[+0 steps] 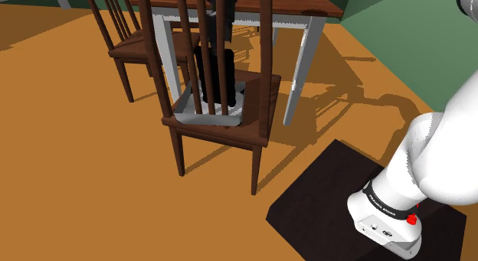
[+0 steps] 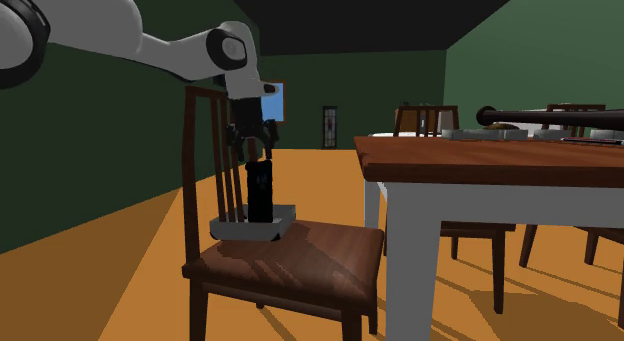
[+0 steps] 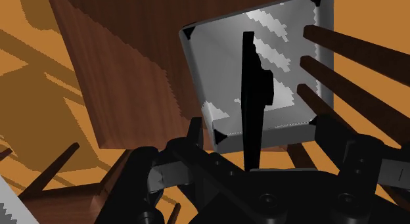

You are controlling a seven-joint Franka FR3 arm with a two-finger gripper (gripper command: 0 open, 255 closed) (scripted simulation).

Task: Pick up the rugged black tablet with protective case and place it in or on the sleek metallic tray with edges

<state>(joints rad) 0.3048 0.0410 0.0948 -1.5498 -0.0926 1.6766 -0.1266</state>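
Your claw [image 2: 252, 145] is spread. Seen from the wrist camera, its two black fingers [image 3: 197, 138] stand on either side of the tablet [image 3: 250, 91], with chair seat and tray showing in the gaps, so nothing is pinching the tablet.

The black tablet stands on its narrow edge, close to upright, inside the grey tray [image 2: 232, 229]. The tray lies on the seat of the dark wooden chair [image 2: 310, 254], pushed up near the back slats [image 1: 186, 45]. The tablet's top end reaches up between your fingers.

I judge the on-edge pose comes from a grip across the tablet's thin sides from above — a tall, slim approach that fits down beside the slats and over the tray's raised rim. Whether the tablet leans on a slat or on the tray wall, you cannot tell from these views.

With its lower edge inside the rim, the placing looks as good as done. The risk is the stance: a tall slab on a thin edge tips easily, and if it falls toward the open side of the seat it may end up lying across the rim rather than flat in the tray.

When you draw away, go straight up along the tablet's own plane and keep the fingers wide — a pad brushing its face would be enough to tip it. The slats beside the claw leave you little room to move sideways.
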